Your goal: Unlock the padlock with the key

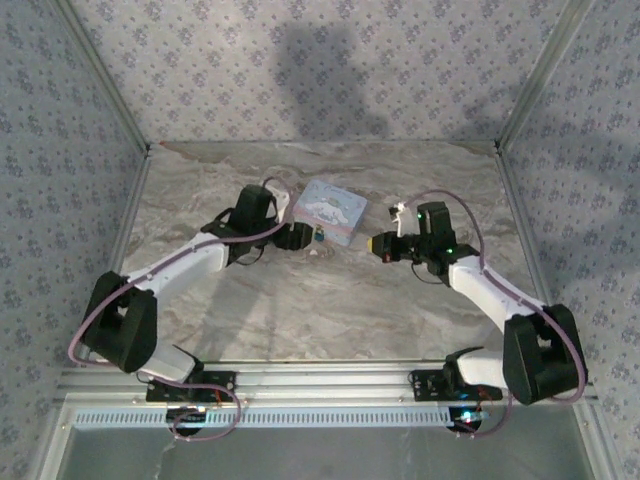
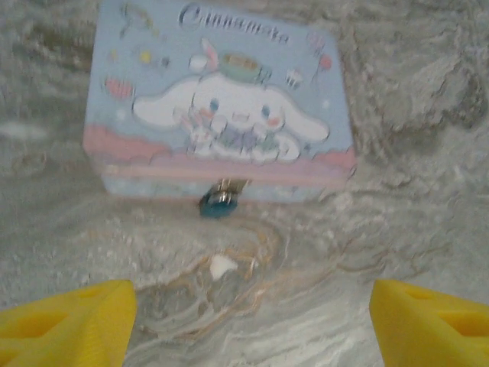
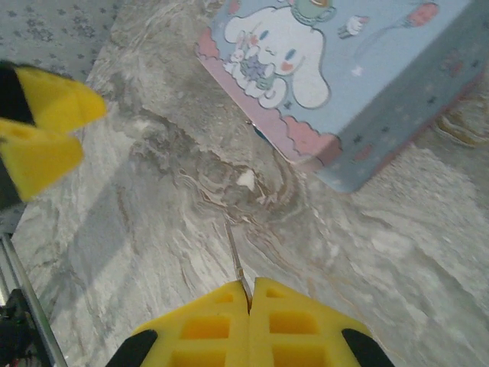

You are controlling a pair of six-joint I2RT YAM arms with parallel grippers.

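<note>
The right end effector (image 3: 250, 294), clamping the thin key (image 3: 235, 256), is risking shoving aside the loose padlock (image 2: 219, 202) ahead, since the wide-open left end effector (image 2: 248, 317) is steadying nothing.

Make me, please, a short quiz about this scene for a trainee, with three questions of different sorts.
1. True or false: the padlock lies on top of the lid of the tin.
2. Short answer: how do the jaws of the left gripper stand?
3. Choose one: the right gripper is shut on A) the padlock, B) the key, C) the tin.

Key
1. False: it sits at the tin's front wall, low by the table.
2. Open, with nothing between them.
3. B: the thin metal blade sticks out from the shut jaws.
</note>
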